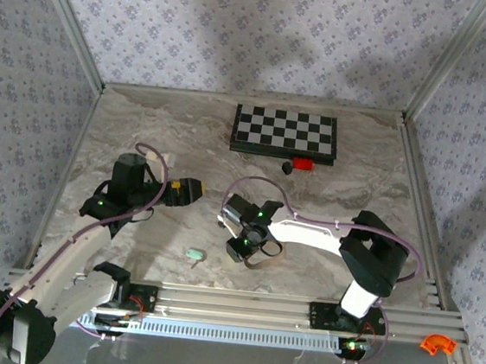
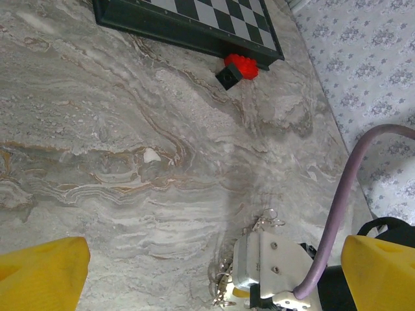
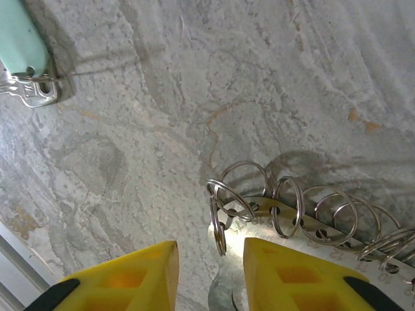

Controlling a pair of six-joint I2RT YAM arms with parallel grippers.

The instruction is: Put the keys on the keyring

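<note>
Straddling keyring (image 3: pixel 285 217) end w/ fingers (image 3: pixel 130 278) narrowly parted, gripping nothing, R tool (image 3: pixel 206 251) sits well apart from key (image 3: pixel 21 45).

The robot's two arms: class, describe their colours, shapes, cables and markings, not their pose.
The left arm and right arm each have white tubular links between bulky black joints, with small green lights. A purple cable loops along each. The left tool and right tool end in blocky yellow fingers. No lettering is readable.
</note>
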